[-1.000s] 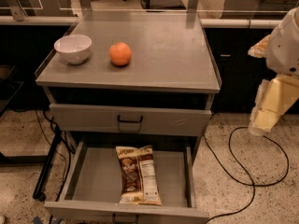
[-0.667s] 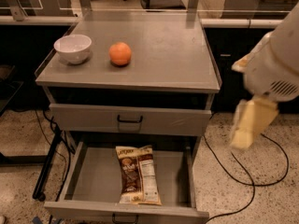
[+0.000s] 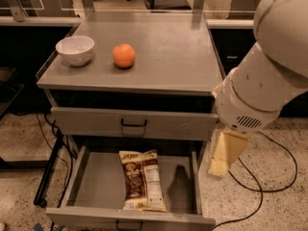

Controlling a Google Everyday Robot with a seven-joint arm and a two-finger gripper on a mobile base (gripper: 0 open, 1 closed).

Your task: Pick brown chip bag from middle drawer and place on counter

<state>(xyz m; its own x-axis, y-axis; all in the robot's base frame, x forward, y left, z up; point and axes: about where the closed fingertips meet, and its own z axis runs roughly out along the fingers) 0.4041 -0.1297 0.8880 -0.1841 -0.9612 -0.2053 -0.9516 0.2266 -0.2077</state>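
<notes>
The brown chip bag (image 3: 142, 179) lies flat in the open middle drawer (image 3: 96, 186), right of its centre, with the white nutrition panel facing up. The counter (image 3: 168, 47) is the grey top of the cabinet. My gripper (image 3: 219, 167) hangs from the big white arm (image 3: 269, 71), pointing down. It is just outside the drawer's right wall, above floor level and right of the bag. It holds nothing that I can see.
A white bowl (image 3: 74, 49) and an orange (image 3: 124, 55) stand on the left part of the counter. The upper drawer front (image 3: 134, 124) is closed. Black cables (image 3: 269, 177) run over the floor on the right, and a black stand leg (image 3: 48, 172) is on the left.
My arm has swung left and nearer, filling the upper right. The gripper has come down and left to the drawer's right side. The bag, bowl and orange have not moved.
</notes>
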